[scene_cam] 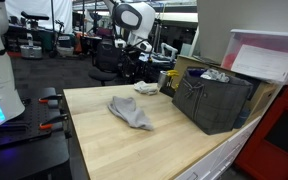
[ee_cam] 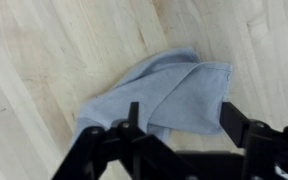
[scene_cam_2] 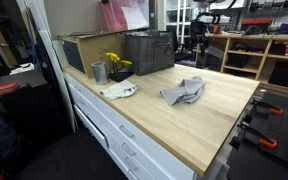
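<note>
- The cloth (ee_cam: 169, 95) is lying crumpled and partly folded over itself on the table (ee_cam: 44, 60), filling the centre of the wrist view.
- In both exterior views it is sitting mid-table, at the centre of the frame (scene_cam: 131, 112) and slightly right of centre (scene_cam_2: 182, 92).
- It is looking soft, light and limp. It will likely be sagging and unfolding when lifted rather than keeping its shape, and it is neither fragile nor slippery.
- The best hold is probably a pinch on the raised fold near the middle of the wrist view, where layers are bunching up. The flat single edges would be harder to catch against the wood.
- The pincer (ee_cam: 181, 110) is standing open, holding nothing, its two dark fingers coming in from the bottom edge of the wrist view.
- The cloth is lying below the pincer and apart from it. Its lower edge is hiding behind the fingers, and most of it is showing in and above the gap between them.
- Both exterior views are showing the pincer, well above the table.
- Further out, a dark fabric bag (scene_cam: 212, 100) is standing at the right of the frame, with a white rag (scene_cam: 146, 88) lying near it.
- A metal cup (scene_cam_2: 98, 72) is standing to the left of the bag.
</note>
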Controlling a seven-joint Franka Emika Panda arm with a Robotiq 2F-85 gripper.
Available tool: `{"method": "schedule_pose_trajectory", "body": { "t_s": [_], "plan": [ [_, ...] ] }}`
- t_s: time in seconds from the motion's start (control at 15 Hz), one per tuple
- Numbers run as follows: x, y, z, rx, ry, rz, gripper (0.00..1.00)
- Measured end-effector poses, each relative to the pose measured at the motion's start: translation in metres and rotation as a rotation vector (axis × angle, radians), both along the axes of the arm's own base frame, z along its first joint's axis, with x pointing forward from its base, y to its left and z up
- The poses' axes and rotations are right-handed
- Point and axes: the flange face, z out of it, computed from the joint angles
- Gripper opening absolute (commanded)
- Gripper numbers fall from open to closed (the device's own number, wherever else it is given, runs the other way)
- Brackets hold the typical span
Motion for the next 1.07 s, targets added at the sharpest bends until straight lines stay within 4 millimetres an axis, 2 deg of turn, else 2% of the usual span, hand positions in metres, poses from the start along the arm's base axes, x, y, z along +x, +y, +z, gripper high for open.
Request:
{"method": "schedule_pose_trajectory", "body": {
  "t_s": [0.2, 0.4, 1.07],
  "plan": [
    [-0.009, -0.036, -0.029, 0.002, 0.048, -0.072, 1.00],
    [-0.008, -0.044, -0.059, 0.021, 0.094, -0.108, 1.00],
    [0.023, 0.018, -0.121, 0.016, 0.205, -0.171, 1.00]
  ]
}}
